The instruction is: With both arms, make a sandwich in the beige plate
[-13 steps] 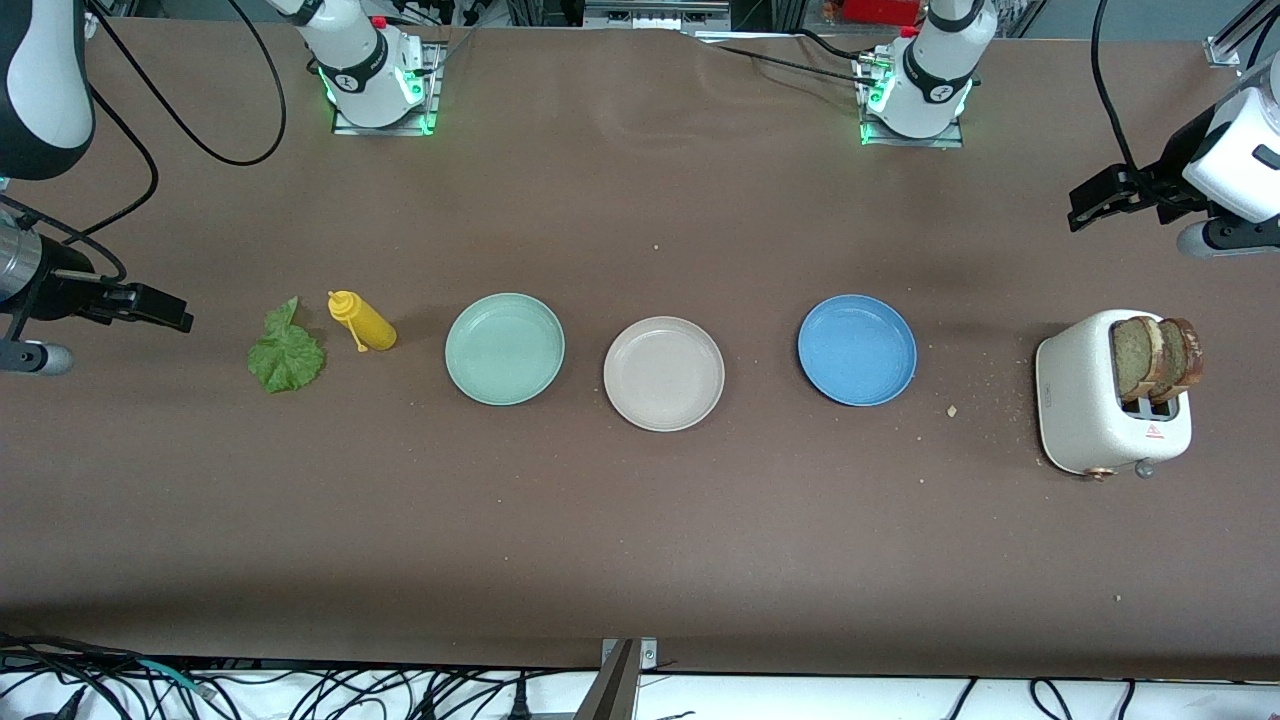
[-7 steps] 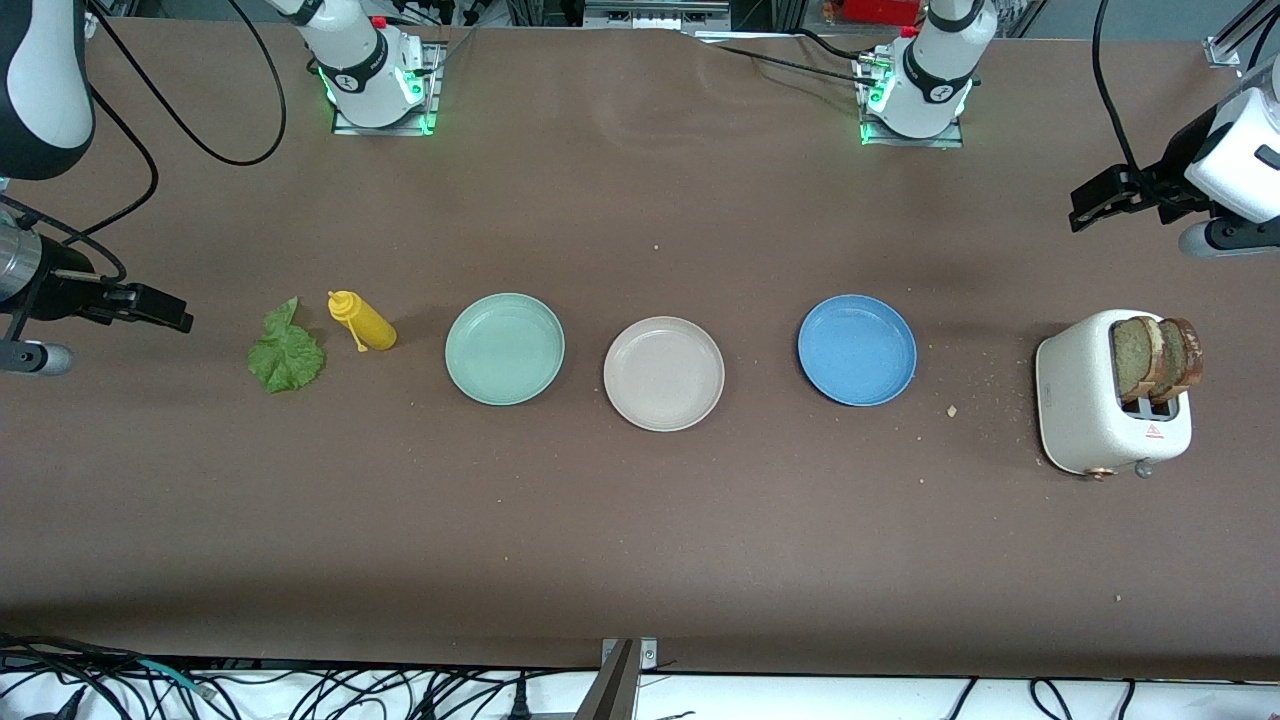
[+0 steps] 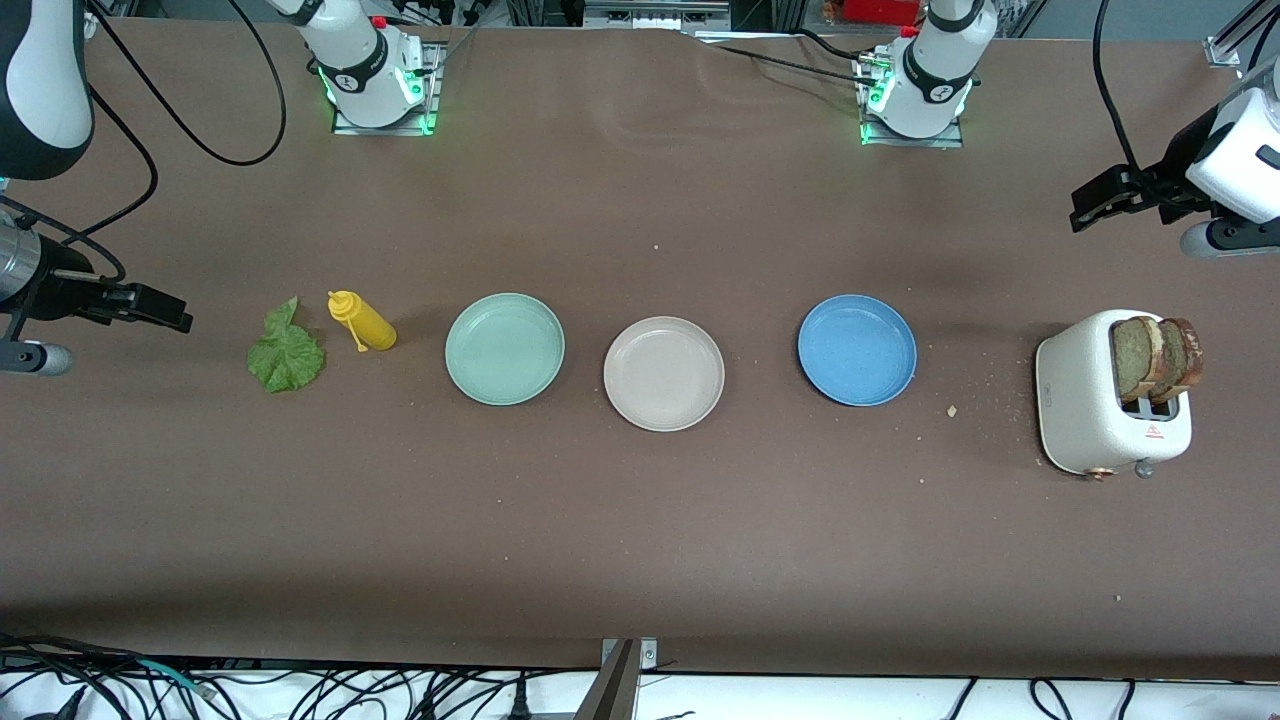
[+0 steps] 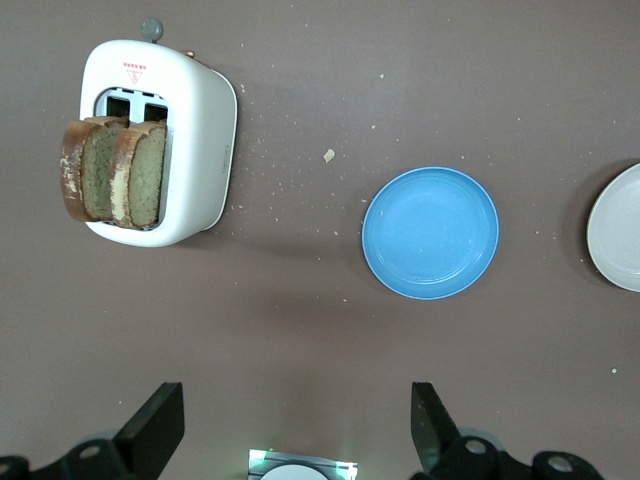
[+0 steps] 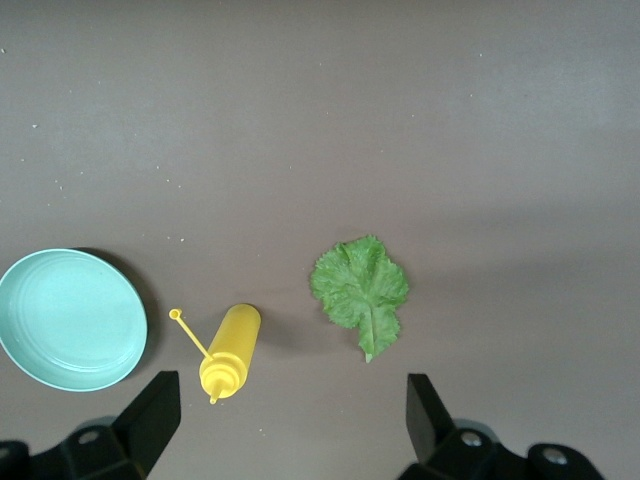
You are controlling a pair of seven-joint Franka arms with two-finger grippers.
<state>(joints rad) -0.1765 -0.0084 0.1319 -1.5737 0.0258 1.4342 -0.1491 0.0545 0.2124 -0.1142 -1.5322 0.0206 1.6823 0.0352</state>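
Observation:
The beige plate (image 3: 663,373) sits empty mid-table between a mint green plate (image 3: 504,348) and a blue plate (image 3: 857,349). Two brown bread slices (image 3: 1155,357) stand in a white toaster (image 3: 1085,395) at the left arm's end; they also show in the left wrist view (image 4: 115,180). A green lettuce leaf (image 3: 286,352) lies at the right arm's end and shows in the right wrist view (image 5: 361,288). My left gripper (image 3: 1095,198) hangs open and empty in the air above the table near the toaster. My right gripper (image 3: 150,306) hangs open and empty beside the lettuce.
A yellow squeeze bottle (image 3: 362,320) lies between the lettuce and the mint green plate. Crumbs (image 3: 951,410) are scattered between the blue plate and the toaster. The arm bases (image 3: 372,80) stand along the table's edge farthest from the front camera.

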